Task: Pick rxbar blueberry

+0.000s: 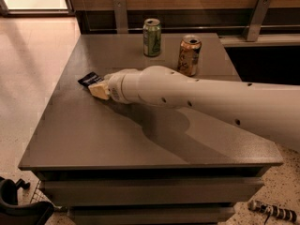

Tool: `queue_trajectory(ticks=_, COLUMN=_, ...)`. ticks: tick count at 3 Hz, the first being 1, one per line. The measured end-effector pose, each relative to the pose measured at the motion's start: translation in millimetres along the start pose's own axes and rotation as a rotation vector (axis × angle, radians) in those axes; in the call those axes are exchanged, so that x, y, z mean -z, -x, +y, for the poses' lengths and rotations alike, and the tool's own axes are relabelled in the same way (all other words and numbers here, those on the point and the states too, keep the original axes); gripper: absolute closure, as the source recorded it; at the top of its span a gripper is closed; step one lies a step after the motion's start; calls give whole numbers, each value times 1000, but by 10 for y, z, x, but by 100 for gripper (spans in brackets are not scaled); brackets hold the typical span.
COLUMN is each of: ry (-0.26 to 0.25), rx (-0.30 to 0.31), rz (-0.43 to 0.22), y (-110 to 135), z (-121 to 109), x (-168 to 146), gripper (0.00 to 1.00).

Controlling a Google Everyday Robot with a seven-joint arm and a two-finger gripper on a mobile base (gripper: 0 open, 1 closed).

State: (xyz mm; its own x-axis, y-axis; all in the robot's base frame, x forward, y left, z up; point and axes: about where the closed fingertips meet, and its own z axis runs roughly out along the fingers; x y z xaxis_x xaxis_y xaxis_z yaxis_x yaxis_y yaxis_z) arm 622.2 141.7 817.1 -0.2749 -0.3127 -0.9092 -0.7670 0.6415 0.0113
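Hand [99, 90] sits low on the table [93, 135], against the rxbar blueberry [87, 78].

The white arm [201, 100] comes in from the right edge, stretched long and nearly level, sloping slightly down toward the left. At its tip the cream gripper [99, 89] sits low, left of centre, pointing left.

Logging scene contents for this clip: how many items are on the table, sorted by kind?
Cans: 2, the green can and the orange-gold can
Snack bars: 1, the rxbar blueberry
Total: 3
The end effector is low over the left part of the table, right beside the rxbar blueberry.
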Motion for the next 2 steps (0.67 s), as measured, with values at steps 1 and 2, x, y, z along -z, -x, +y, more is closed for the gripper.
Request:
queue_trajectory(ticks=1, ry=1, rx=2, rz=-1, y=14, z=14, x=1, gripper=100)
queue_trajectory(ticks=2, ry=1, rx=2, rz=-1, y=15, z=15, x=1, gripper=100)
